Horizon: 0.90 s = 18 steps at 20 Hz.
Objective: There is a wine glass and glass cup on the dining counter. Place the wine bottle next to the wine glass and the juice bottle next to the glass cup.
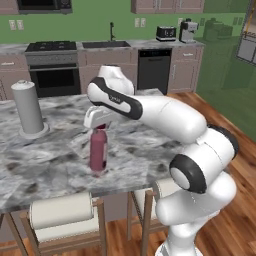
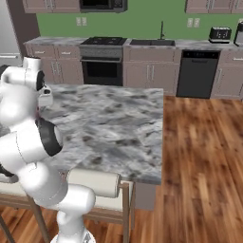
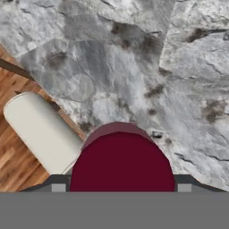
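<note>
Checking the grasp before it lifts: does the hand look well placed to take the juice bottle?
Probably yes: the hand sits directly over the upright juice bottle, fingers either side of its cap, nothing between.

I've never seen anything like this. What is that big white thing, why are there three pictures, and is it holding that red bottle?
The white thing is a robot arm on a base that can drive, in a computer-drawn kitchen. Two pictures come from cameras on the base, looking over the arm from its left and right. The third comes from a camera on the hand, looking straight down.

The arm reaches over a marbled stone counter with cushioned stools tucked beneath. On the counter stand a small dark red bottle, a clear glass that is hard to see, and a grey roll on a stand.

The end effector sits over the bottle's top. In the hand picture the round maroon cap lies between the two fingertips, so it looks gripped; I cannot confirm contact.
</note>
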### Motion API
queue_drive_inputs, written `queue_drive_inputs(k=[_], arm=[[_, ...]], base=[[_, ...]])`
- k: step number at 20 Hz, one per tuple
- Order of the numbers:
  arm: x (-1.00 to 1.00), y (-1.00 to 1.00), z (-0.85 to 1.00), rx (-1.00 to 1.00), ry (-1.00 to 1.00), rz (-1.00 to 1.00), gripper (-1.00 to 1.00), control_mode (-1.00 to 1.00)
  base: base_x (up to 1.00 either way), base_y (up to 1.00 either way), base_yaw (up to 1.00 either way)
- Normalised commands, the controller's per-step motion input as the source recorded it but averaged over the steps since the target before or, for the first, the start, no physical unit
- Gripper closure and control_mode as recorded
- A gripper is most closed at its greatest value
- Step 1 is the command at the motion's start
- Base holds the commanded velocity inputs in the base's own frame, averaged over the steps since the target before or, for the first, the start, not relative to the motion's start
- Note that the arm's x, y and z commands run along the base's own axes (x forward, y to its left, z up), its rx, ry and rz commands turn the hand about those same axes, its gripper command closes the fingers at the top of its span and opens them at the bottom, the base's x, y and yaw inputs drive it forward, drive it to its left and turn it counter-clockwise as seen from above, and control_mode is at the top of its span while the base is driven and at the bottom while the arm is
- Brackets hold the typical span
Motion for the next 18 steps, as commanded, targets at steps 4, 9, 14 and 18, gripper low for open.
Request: queue_drive_inputs(k=[4,9,14,18], arm=[[0.41,0.19,-0.16,-0.07,0.0,0.0,1.0,-1.0],[0.36,0.26,-0.19,-0.03,0.0,0.0,1.0,-1.0],[0.34,0.28,-0.18,-0.02,0.0,0.0,1.0,-1.0],[0.34,0.25,-0.22,-0.05,0.04,0.0,1.0,-1.0]], base=[[0.0,0.0,0.0],[0.0,0.0,0.0],[0.0,0.0,0.0],[0.0,0.0,0.0]])
